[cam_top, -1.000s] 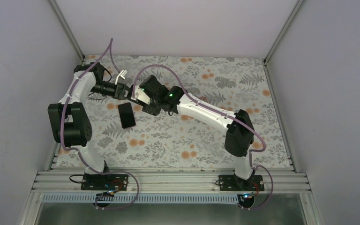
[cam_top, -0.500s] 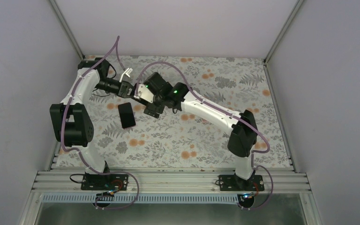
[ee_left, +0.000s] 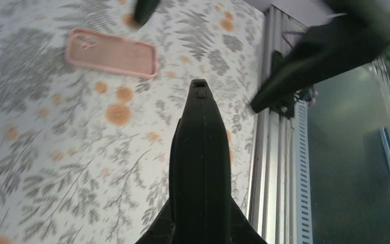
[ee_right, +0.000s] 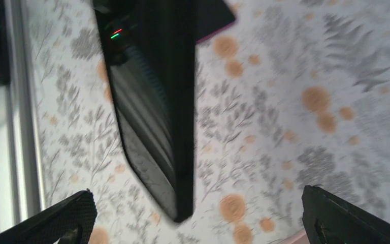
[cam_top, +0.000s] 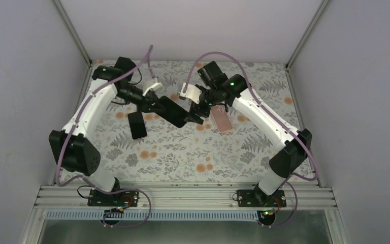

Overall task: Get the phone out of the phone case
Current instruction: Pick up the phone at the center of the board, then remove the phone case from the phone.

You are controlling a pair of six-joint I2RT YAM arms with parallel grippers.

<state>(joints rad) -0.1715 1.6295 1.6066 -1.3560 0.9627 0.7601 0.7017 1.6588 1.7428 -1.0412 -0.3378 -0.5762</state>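
Note:
My left gripper [cam_top: 155,103] is shut on a black phone [cam_top: 173,112] and holds it tilted above the table. In the left wrist view the phone [ee_left: 199,152] shows edge-on between the jaws of my left gripper [ee_left: 200,239]. The pink phone case [cam_top: 223,122] lies flat and empty on the table to the right, also seen in the left wrist view [ee_left: 111,52]. My right gripper [cam_top: 197,111] is open and empty just right of the phone's free end. In the right wrist view its gripper [ee_right: 198,229] has widely spread fingers either side of the phone's tip [ee_right: 155,127].
A second black slab with a pinkish lower edge [cam_top: 137,125] lies on the floral table cloth [cam_top: 183,157] left of centre, under the left arm. The aluminium rail [cam_top: 183,195] runs along the near edge. Grey walls close in the left, right and back.
The two grippers were together at the phone; now the arms have moved a little apart. The pink case has come into view on the table. The right gripper has opened and moved right.

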